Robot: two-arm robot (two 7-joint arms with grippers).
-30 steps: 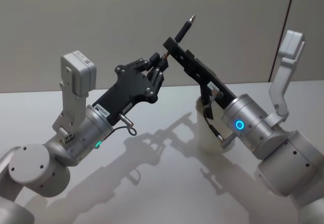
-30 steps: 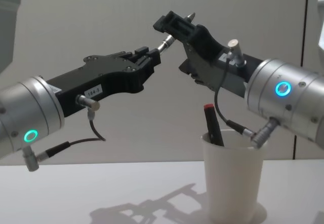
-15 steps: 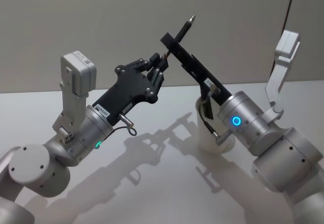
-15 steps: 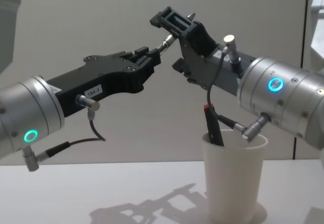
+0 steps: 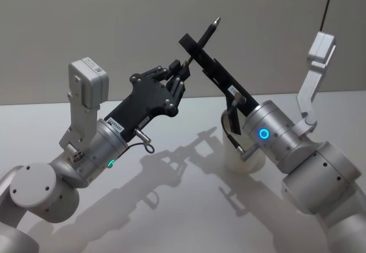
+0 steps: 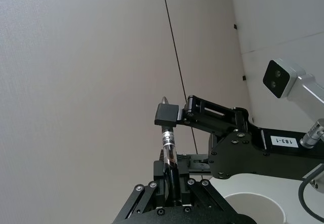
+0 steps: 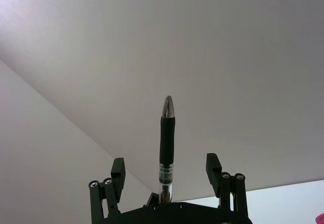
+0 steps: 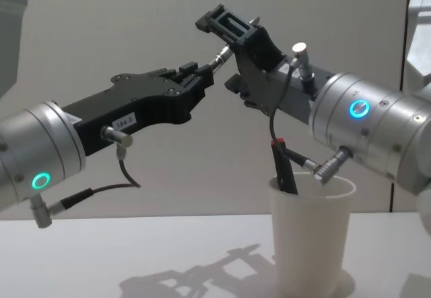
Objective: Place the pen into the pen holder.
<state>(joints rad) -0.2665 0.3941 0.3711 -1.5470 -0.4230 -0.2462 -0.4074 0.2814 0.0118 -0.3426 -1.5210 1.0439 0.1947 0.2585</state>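
Note:
A black pen (image 5: 209,28) with a silver tip is held up in the air, slanting up and to the right. My left gripper (image 5: 182,68) is shut on its lower end; the left wrist view has the pen (image 6: 168,153) rising out of those fingers. My right gripper (image 5: 191,42) is open around the pen's middle, and in the right wrist view the pen (image 7: 167,133) stands between the two spread fingers without touching either. The pen holder (image 8: 313,237), a white paper cup, stands on the table below the right arm, partly hidden behind it in the head view (image 5: 229,153).
Another pen with a red cap (image 8: 283,170) leans inside the cup. A cable (image 8: 296,156) hangs from the right wrist just above the cup's rim. The white table (image 5: 171,207) lies well below both raised arms, with a plain wall behind.
The right arm has shifted left and its gripper has moved slightly up and left along the pen. The left arm and the pen have not moved.

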